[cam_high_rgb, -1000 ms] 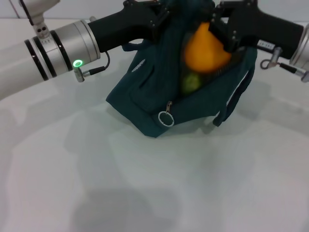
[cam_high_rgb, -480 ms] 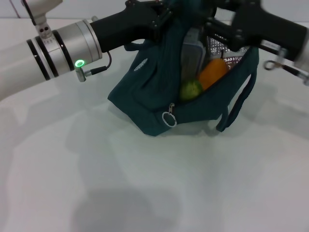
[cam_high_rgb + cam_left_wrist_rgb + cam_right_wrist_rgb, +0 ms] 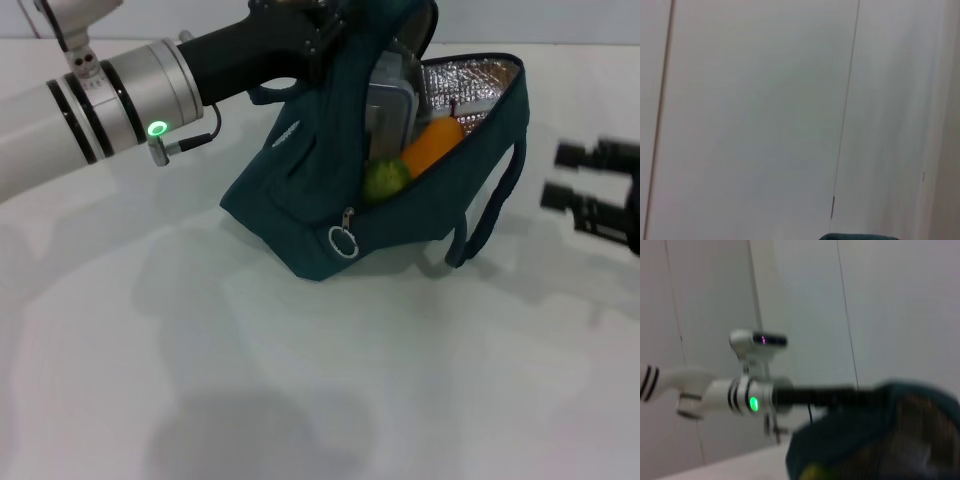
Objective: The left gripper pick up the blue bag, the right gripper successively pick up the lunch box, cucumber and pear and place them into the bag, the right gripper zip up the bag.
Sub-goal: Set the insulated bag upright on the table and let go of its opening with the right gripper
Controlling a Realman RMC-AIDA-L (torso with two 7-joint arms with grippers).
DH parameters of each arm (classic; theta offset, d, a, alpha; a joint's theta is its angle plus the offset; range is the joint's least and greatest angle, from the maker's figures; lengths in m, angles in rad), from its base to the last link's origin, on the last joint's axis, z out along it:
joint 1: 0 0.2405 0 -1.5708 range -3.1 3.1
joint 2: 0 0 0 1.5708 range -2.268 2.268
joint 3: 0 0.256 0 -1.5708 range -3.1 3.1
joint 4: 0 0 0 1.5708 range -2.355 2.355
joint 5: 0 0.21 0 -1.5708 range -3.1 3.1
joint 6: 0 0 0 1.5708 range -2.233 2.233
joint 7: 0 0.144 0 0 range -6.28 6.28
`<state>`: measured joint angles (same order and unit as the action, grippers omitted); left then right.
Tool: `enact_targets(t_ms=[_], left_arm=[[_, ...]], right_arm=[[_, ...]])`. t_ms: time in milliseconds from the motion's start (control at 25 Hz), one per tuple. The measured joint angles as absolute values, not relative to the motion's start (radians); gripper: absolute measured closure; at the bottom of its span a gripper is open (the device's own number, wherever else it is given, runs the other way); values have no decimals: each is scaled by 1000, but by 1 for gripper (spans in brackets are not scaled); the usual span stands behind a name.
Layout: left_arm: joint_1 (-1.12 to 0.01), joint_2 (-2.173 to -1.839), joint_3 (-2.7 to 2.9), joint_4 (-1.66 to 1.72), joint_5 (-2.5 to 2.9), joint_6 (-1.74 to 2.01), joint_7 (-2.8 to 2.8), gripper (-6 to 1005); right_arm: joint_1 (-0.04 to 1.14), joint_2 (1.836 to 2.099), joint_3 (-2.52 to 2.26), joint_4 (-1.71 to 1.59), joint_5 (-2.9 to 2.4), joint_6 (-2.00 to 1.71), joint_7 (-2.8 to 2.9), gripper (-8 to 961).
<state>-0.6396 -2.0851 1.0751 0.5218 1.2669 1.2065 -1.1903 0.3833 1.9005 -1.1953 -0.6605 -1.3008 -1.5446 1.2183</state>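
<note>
Soft dark-teal fabric bag (image 3: pixel 400 190) sits on the white table (image 3: pixel 300 380), 3 items inside. Left gripper (image 3: pixel 335 25) pinches its top edge; right gripper (image 3: pixel 585 190) spread, well apart. Limp; grasp the metal zip ring (image 3: pixel 343 243).

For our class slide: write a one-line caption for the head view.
Left gripper holds the open blue bag with lunch box inside.

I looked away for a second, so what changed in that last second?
The right gripper let go of the orange pear, which dropped into the bag beside the cucumber and lunch box. It then pulled out to the right, empty and open. The left gripper kept holding the bag's top; the bag stayed put, unzipped.
</note>
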Motion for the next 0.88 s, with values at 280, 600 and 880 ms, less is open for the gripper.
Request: enact_targets(t_ms=[280, 600, 880], left_arm=[[-653, -2087, 1080, 523, 1268, 1202, -1184, 879], [-655, -2086, 1079, 525, 1271, 1203, -1183, 878], [-646, -2086, 1076, 525, 1269, 1199, -1165, 876]], right_arm=[[479, 1958, -1199, -572, -1521, -1468, 1271, 458], [583, 2018, -1221, -543, -1606, -1332, 1275, 462], [578, 2018, -1195, -542, -1577, -1333, 1251, 532]])
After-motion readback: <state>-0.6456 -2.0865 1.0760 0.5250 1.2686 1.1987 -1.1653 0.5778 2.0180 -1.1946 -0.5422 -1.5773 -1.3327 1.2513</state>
